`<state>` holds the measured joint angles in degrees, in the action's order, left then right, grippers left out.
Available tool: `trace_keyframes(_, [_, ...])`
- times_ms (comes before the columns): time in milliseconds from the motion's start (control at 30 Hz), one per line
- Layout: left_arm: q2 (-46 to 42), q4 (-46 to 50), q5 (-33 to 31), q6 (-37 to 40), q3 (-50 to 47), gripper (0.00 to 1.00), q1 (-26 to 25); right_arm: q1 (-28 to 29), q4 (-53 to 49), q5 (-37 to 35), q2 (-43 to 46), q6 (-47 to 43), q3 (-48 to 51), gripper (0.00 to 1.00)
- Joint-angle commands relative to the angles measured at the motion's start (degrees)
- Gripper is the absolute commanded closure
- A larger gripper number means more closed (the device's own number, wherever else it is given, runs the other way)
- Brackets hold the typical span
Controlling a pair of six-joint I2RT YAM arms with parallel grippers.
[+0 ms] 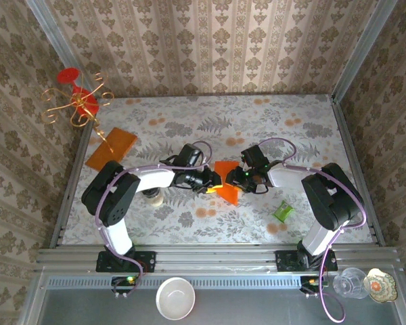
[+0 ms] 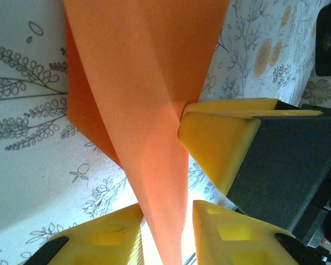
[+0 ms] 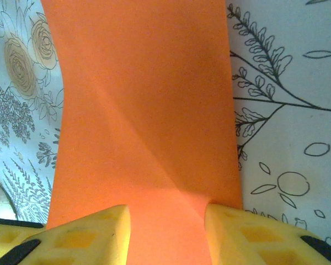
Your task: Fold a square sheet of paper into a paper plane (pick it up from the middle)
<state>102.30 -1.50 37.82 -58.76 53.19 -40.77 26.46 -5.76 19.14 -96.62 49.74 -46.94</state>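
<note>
The square sheet of paper (image 1: 228, 192) is bright red-orange, creased and bent, and hangs a little above the middle of the table between my two grippers. My left gripper (image 1: 212, 181) reaches it from the left. In the left wrist view the sheet (image 2: 149, 83) narrows down between the left gripper's (image 2: 165, 212) yellow fingers; one finger touches it and light shows beside the other. My right gripper (image 1: 238, 180) comes in from the right. In the right wrist view the sheet (image 3: 143, 110) spans the whole gap of the right gripper (image 3: 166, 215), touching both fingers. One right finger (image 2: 220, 138) presses the crease.
A duller amber-orange sheet (image 1: 110, 147) lies at the back left beside a gold wire stand (image 1: 78, 101). A small green object (image 1: 282, 212) sits front right. A pale jar (image 1: 154, 198) stands by the left arm. A white bowl (image 1: 175, 298) and a glass (image 1: 350, 283) rest below the table edge.
</note>
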Motion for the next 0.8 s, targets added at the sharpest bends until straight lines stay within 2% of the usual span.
trace_keyframes(0, [1.48,-0.03,1.55,0.31,1.59,0.73,0.47,-0.71,-2.54,-1.56,-0.37,0.37,0.71,0.57])
trace_keyframes(567, [4.80,-0.85,2.43,0.05,2.51,0.74,2.28,-1.06,-1.67,-1.84,1.41,0.05,1.74,0.56])
trace_keyframes(767, [5.72,-0.76,2.96,0.40,4.02,0.84,2.63,-1.13,-0.75,-1.99,2.54,0.19,2.42,0.56])
